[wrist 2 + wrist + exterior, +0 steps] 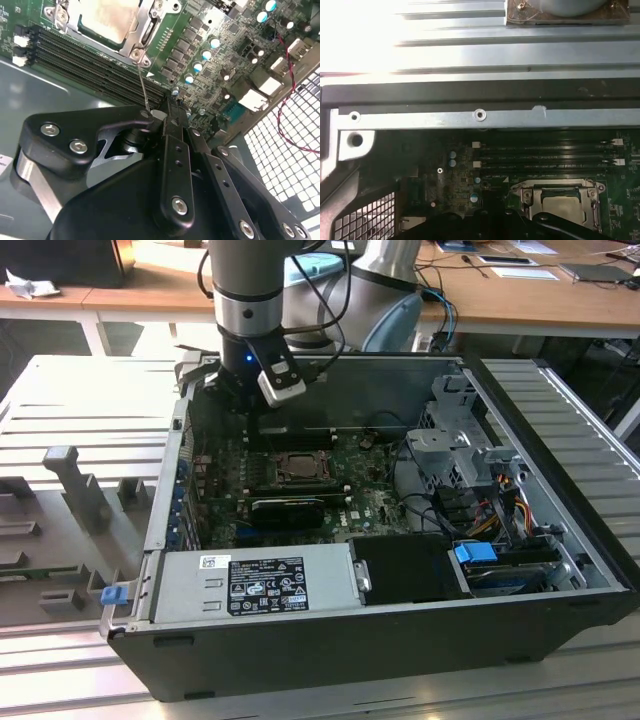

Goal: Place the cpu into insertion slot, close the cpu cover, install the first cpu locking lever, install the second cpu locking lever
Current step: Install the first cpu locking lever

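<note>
Black gripper [162,112] links sit nearest the lens in the second wrist view. Fingers are pressed together, the tip touching a thin wire lever [142,85]; clamped or only touching, cannot tell. The lever runs from the fingertips to a corner of the socket [60,15] just beyond them. The chip [107,17] sits in that socket, the cover [148,29] flat over its edges. Memory slots [90,62] lie between gripper and socket, on the green board [205,45].

First wrist view: the chip [563,207] is just ahead of the dark gripper [485,222], framed by the cover [555,186]. Memory slots [545,150] lie beyond, then the case wall [470,117].

Exterior view: the arm [250,290] reaches down into the open computer case [400,640]. The gripper [228,380] is low inside, with the socket [297,468] near it on the power supply [260,580] side.
</note>
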`<action>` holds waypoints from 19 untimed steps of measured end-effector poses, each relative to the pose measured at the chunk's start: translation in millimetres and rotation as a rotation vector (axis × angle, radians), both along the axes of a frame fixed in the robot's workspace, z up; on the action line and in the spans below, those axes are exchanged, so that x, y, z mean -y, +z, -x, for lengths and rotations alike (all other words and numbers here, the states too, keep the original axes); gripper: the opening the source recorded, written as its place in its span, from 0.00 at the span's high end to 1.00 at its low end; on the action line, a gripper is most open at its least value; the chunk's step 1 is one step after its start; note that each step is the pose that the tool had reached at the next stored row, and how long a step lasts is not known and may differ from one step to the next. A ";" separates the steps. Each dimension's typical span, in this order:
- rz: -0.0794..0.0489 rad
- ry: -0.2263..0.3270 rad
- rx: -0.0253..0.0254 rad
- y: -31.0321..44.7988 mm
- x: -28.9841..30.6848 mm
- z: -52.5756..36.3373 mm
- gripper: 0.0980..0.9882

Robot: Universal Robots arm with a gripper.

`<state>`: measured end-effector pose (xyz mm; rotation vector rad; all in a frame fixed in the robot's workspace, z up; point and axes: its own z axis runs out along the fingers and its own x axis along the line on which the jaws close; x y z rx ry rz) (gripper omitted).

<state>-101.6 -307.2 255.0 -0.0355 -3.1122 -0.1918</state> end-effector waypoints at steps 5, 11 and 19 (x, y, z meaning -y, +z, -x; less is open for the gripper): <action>0.000 0.000 0.0001 -0.1 -0.1 -3.3 0.99; 0.000 0.000 0.0001 -0.1 -0.1 -6.1 0.99; 0.000 0.000 0.0001 -0.1 -0.1 -11.6 0.99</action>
